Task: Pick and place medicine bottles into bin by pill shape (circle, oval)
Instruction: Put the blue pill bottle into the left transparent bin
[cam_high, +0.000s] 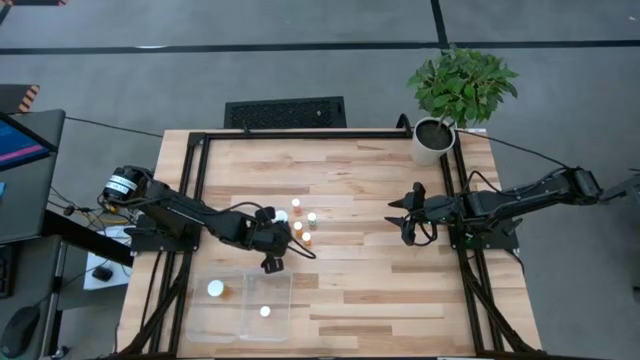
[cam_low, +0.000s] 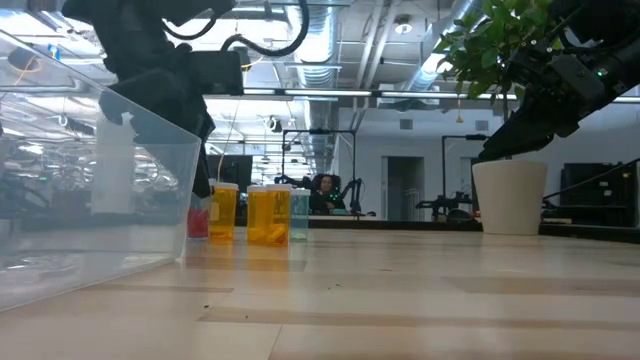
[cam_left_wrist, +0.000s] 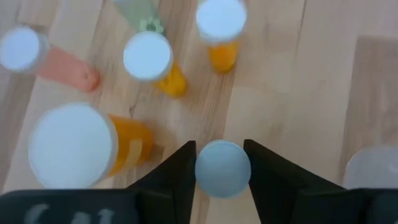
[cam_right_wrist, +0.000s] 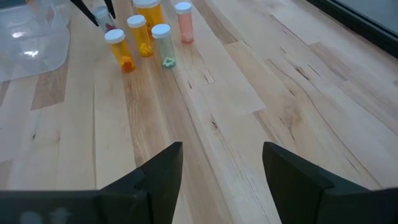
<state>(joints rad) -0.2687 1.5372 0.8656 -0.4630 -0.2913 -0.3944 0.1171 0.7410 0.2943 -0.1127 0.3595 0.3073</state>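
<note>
Left hand (cam_left_wrist: 222, 169) is closed narrow on a small white-capped bottle (cam_left_wrist: 222, 169): in the left wrist view its two dark fingers (cam_left_wrist: 177, 180) press against opposite sides of the round cap. In the high view this hand (cam_high: 272, 262) sits over the bench (cam_high: 380, 290), at the near edge of the bottle cluster and just beside the far rim of the bin (cam_high: 240, 305).

Loose medicine bottles stand directly ahead of the left hand. The left wrist view shows:
- a large amber bottle (cam_left_wrist: 81, 146) with a wide white cap, immediately beside one finger;
- two smaller orange bottles (cam_left_wrist: 152, 62) (cam_left_wrist: 221, 28), further forward;
- a pink bottle (cam_left_wrist: 37, 56), off to the side of the group;
- a pale green bottle (cam_left_wrist: 142, 12), farthest forward, only partly in view.

The low view shows the same cluster (cam_low: 255, 212) upright on the bench, with the left hand (cam_low: 185, 110) above and just beside it.

The bin is a clear, two-compartment tray lying on the near side of the left hand. Each compartment holds one white-capped bottle: one (cam_high: 216, 288) in the outer compartment, one (cam_high: 265, 311) in the compartment nearer the bench centre.

Right hand (cam_high: 408, 222) waits well apart from the cluster, over bare bench near the potted plant (cam_high: 455, 95). Its fingers (cam_right_wrist: 161, 174) stand wide apart with nothing between them, as the right wrist view shows; the bottle cluster (cam_right_wrist: 146, 34) lies far ahead of it.
</note>
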